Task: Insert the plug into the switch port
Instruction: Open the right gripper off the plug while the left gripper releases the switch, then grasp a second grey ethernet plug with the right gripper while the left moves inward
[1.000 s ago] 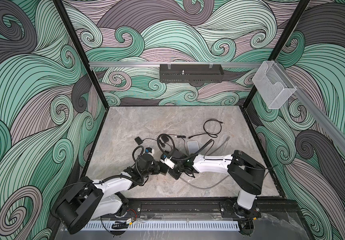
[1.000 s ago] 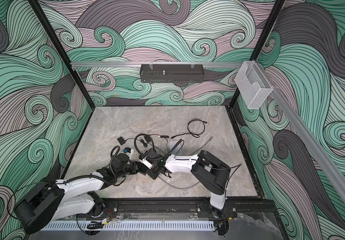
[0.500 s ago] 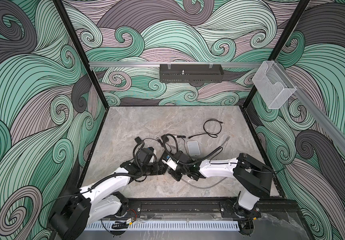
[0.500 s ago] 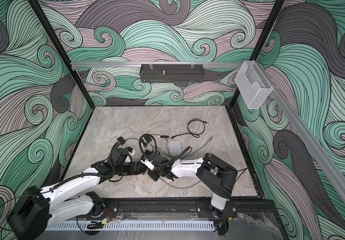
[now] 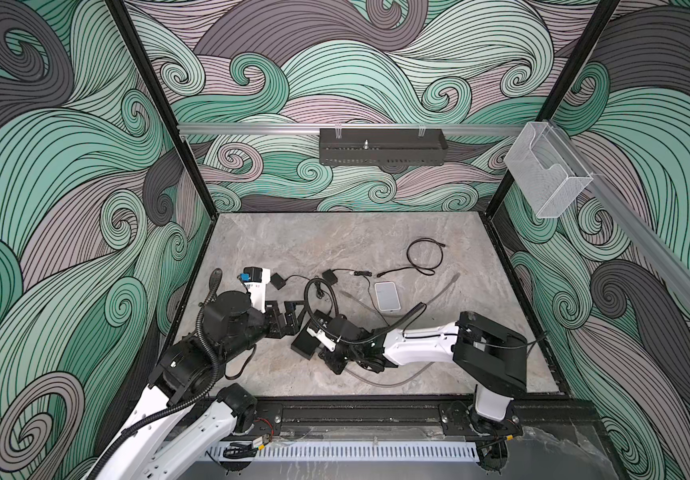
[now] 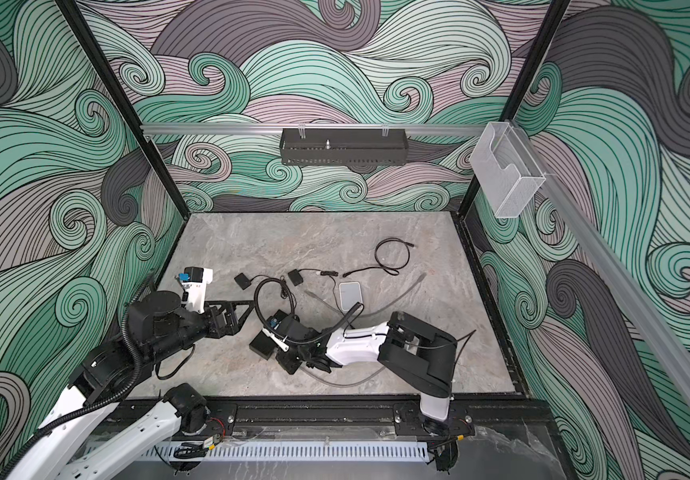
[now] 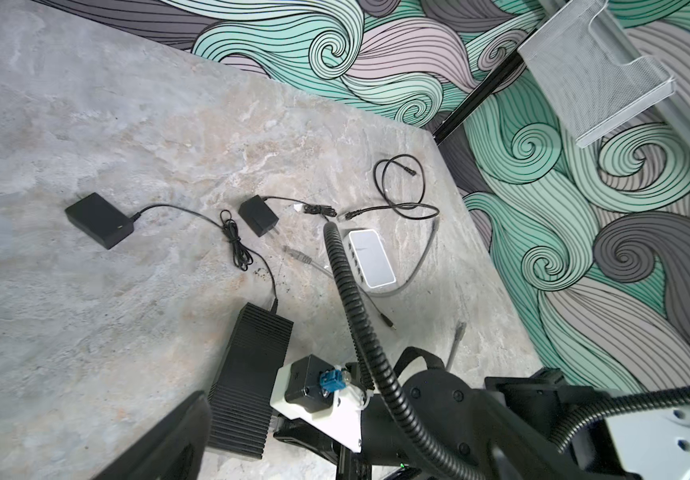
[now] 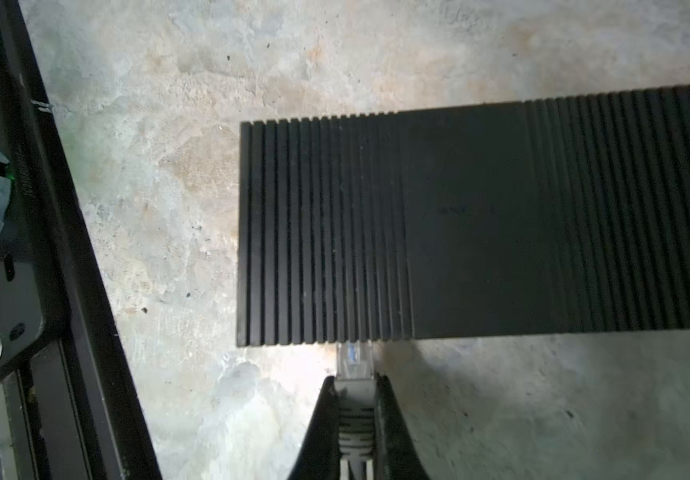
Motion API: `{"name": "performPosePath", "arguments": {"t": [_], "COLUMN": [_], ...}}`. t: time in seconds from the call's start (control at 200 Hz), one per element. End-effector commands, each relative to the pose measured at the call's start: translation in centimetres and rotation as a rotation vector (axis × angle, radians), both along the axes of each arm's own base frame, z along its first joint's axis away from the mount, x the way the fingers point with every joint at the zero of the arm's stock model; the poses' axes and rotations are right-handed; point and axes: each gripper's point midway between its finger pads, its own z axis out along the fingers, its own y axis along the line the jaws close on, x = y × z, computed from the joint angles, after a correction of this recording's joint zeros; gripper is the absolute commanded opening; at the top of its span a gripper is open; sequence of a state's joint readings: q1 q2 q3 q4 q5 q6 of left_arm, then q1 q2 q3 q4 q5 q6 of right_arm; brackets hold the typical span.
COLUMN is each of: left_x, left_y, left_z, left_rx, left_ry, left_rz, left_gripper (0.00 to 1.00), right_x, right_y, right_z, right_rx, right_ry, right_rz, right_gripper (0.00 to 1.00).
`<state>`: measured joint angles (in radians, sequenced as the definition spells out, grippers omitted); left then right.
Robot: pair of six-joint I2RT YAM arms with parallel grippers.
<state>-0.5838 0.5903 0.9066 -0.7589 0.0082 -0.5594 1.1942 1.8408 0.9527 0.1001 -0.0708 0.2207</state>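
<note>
left tool (image 5: 293, 318) let go and backed away from the switch (image 5: 304, 347), jaws now spread wide, well above the table

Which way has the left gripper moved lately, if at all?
Yes. The left gripper pulled back leftward in a top view, farther from the white box, which stayed put.

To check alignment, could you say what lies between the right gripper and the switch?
Only the clear tip of the plug, in the right wrist view.

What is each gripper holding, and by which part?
The right gripper pinches the network plug by its grey boot, behind the clear tip; left gripper is open, holding nothing.
</note>
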Motion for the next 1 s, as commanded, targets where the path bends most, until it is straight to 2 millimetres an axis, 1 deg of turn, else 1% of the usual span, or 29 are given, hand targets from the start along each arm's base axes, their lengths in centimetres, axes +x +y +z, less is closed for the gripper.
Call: {"name": "performPosePath", "arguments": {"t": [0.0,0.03,0.075,0.14,0.19,0.285,0.295,0.335,0.41,0.45,0.52,0.6,0.63,0.69,0.711,0.731,0.791,0.836,0.861,0.911,0.996], "left_x": [-0.8,-0.9,-1.0,-1.1,-1.1,-1.0,-0.9,-0.8,-0.4,-0.1,0.6,1.6,2.0,2.9,3.2,3.5,4.3,4.9,5.3,5.9,7.2], "left_y": [2.1,2.2,2.3,2.2,2.2,2.2,2.2,2.2,1.9,1.6,0.8,-0.6,-1.3,-2.8,-3.4,-3.9,-5.5,-6.3,-6.7,-7.1,-7.1], "left_z": [-1.6,-1.6,-2.0,-2.4,-2.5,-2.6,-2.6,-2.6,-3.0,-3.4,-4.2,-4.7,-4.8,-4.9,-5.0,-5.0,-5.0,-4.9,-4.6,-4.2,-3.5], "left_rx": [0.109,0.111,0.115,0.116,0.116,0.126,0.128,0.131,0.141,0.149,0.167,0.159,0.147,0.12,0.108,0.095,0.069,0.059,0.056,0.058,0.068], "left_ry": [0.017,0.014,0.017,0.024,0.023,0.016,0.015,0.014,0.027,0.041,0.081,0.111,0.122,0.141,0.148,0.156,0.193,0.218,0.226,0.239,0.231], "left_rz": [0.034,0.038,0.036,0.031,0.025,0.027,0.026,0.027,0.025,0.017,-0.009,-0.059,-0.087,-0.144,-0.171,-0.198,-0.269,-0.306,-0.325,-0.348,-0.354], "left_gripper": [0.99,0.99,0.99,0.98,0.98,0.99,0.99,0.99,0.99,0.99,0.99,0.97,0.96,0.94,0.93,0.92,0.86,0.82,0.79,0.78,0.78], "right_x": [-0.1,-0.2,-0.1,-0.1,-0.2,-0.2,-0.2,-0.1,1.1,2.0,4.5,6.7,7.3,8.0,8.2,8.1,8.4,8.5,8.5,8.6,9.3], "right_y": [1.1,1.1,0.9,0.2,-0.7,-2.8,-3.1,-4.1,-6.5,-8.1,-11.5,-15.6,-16.8,-18.5,-18.7,-19.3,-19.9,-19.8,-19.3,-18.3,-16.6], "right_z": [0.0,0.1,0.3,1.1,1.8,3.9,3.9,5.0,6.3,7.0,7.8,8.1,8.1,7.9,7.9,7.5,7.1,6.8,6.9,6.9,6.6], "right_rx": [0.002,-0.004,-0.01,-0.022,-0.032,-0.033,-0.037,-0.03,-0.014,-0.001,0.028,0.032,0.023,-0.011,-0.016,-0.048,-0.091,-0.113,-0.109,-0.097,-0.088], "right_ry": [0.004,0.0,-0.012,-0.036,-0.058,-0.11,-0.111,-0.123,-0.107,-0.079,-0.012,0.064,0.079,0.09,0.086,0.1,0.106,0.113,0.117,0.127,0.134], "right_rz": [-0.008,-0.004,-0.002,0.011,0.022,0.019,0.02,0.007,-0.064,-0.124,-0.275,-0.439,-0.475,-0.496,-0.489,-0.484,-0.455,-0.413,-0.383,-0.324,-0.252], "right_gripper": [0.1,0.15,0.27,0.38,0.45,0.55,0.55,0.56,0.58,0.58,0.57,0.56,0.56,0.55,0.55,0.54,0.52,0.5,0.49,0.49,0.47]}}
